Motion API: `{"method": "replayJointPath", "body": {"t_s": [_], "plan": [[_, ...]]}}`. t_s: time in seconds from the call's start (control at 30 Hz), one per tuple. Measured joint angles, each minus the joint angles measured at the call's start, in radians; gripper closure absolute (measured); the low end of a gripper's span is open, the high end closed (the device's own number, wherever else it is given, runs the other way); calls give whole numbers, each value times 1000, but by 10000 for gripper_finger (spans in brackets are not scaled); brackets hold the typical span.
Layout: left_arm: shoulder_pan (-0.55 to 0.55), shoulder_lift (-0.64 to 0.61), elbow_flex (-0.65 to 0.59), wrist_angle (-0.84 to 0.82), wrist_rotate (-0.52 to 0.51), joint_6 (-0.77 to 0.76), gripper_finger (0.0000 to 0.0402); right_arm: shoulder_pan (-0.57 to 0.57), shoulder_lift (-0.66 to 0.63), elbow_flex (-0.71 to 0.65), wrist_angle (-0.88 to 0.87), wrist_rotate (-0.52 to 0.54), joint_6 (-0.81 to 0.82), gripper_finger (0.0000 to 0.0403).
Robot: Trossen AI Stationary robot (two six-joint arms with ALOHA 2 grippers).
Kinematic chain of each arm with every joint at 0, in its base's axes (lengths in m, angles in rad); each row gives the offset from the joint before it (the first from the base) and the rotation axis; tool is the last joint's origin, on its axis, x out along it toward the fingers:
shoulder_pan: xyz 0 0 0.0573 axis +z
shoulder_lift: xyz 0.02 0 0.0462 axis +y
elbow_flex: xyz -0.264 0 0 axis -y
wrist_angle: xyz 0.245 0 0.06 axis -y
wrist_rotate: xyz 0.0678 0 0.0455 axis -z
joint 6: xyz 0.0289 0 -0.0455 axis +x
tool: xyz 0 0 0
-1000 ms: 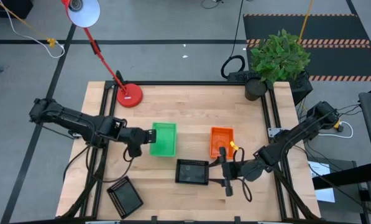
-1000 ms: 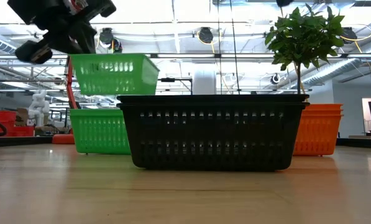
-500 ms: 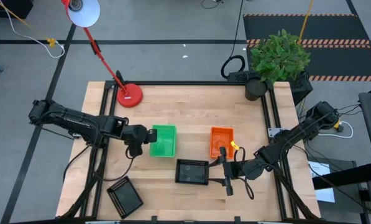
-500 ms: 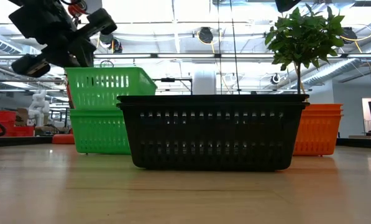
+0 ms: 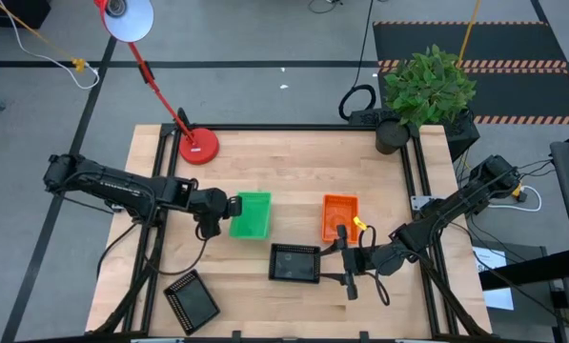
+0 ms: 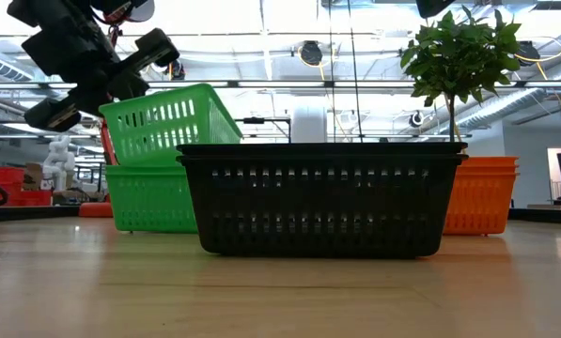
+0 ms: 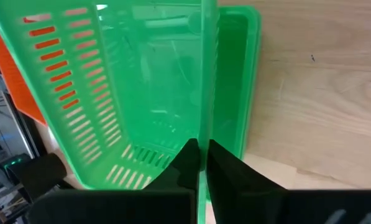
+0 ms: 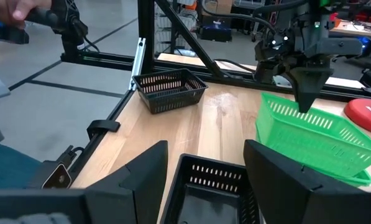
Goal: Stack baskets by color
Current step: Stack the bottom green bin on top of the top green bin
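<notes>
Pale wooden planks make up the desk [image 5: 284,162], ringed by a dark metal frame. Over its left-middle, the left hand [image 7: 201,163] is clamped on the thin long side wall of a green rectangular plastic mesh basket [image 5: 251,211], one finger inside and one outside. That basket hangs tilted, its gripped side dipping into the green basket stack [image 6: 148,197] below and its far side raised, only partly nested. Its long axis looks closely lined up with the stack's, running away from the front edge. Such a basket is likely light, fairly stiff and slick, so a pinch at mid-rim suits it. Nearby sit an orange basket stack [image 5: 339,217] and two black mesh baskets [image 5: 294,263] [image 5: 192,299]. The right hand [image 5: 346,250], fingers spread apart and empty, waits above the right end of the nearer black one.
</notes>
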Motion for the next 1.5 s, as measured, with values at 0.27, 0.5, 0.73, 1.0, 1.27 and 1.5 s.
{"method": "replayJointPath", "body": {"t_s": [0.27,0.5,0.73,1.0,1.27,1.5], "plan": [[0,-1,-1,-3,-12,7,364,0,0,0,-2,0,-9,197],[-2,-1,-1,-2,-54,18,363,0,0,0,-2,0,-9,197],[-2,-1,-1,-1,-64,2,362,0,0,0,-2,0,-9,197],[-2,-1,-1,8,-63,-59,355,0,0,0,-2,-1,-9,197],[-2,-2,-1,66,-64,-112,253,0,0,0,-2,-1,-9,197],[-57,-11,-1,61,-154,-129,178,0,0,0,-2,-1,-8,197]]}}
